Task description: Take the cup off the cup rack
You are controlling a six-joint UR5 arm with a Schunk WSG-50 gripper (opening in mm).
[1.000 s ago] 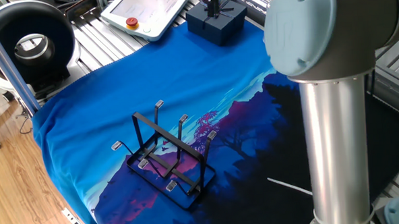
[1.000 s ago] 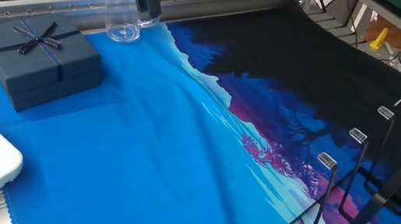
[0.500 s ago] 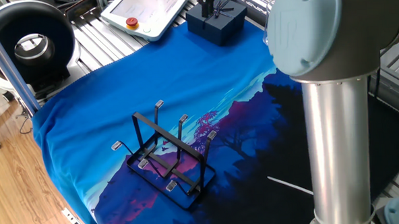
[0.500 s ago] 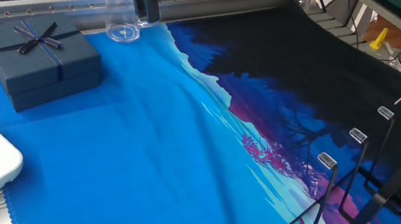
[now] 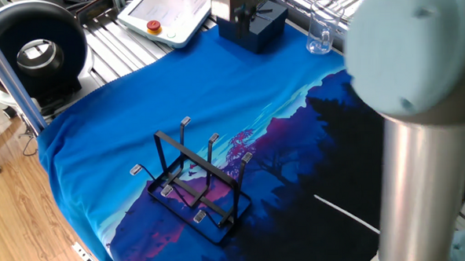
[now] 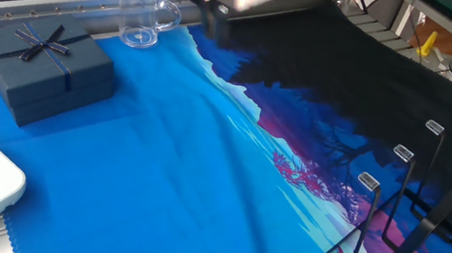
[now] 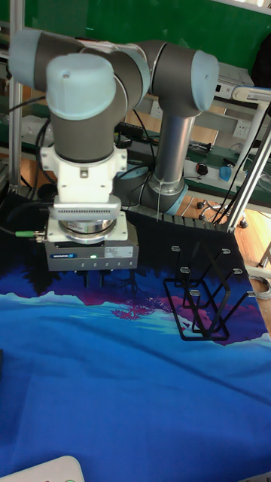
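A: Where is the cup (image 6: 140,10)?

B: Upright at a far edge of the counter (image 6: 200,185), where the blue cloth ends, just beside the dark gift box (image 6: 40,65). It is well apart from the rack (image 5: 194,183), which stands near the opposite edge with all prongs bare. Judged from this, the removal itself is done.

A: State of the hand (image 7: 110,280)?

B: Not touching the cup and carrying nothing. In the tall view the fingers (image 7: 91,279) hang just below the body, above the cloth. In the other fixed view the hand is motion-blurred, so jaw spacing cannot be told with confidence.

A: What could go wrong from here?

B: Three hazards, all judgements:
1. The cup is near the cloth's border, close to the grooved metal frame. A sideways sweep of the hand could catch the handle, which points toward it, and tip the cup or push it off the counter.
2. The cloth is loose. Dragging a finger across it could pull the cup with it.
3. A low path toward the rack could snag a prong.
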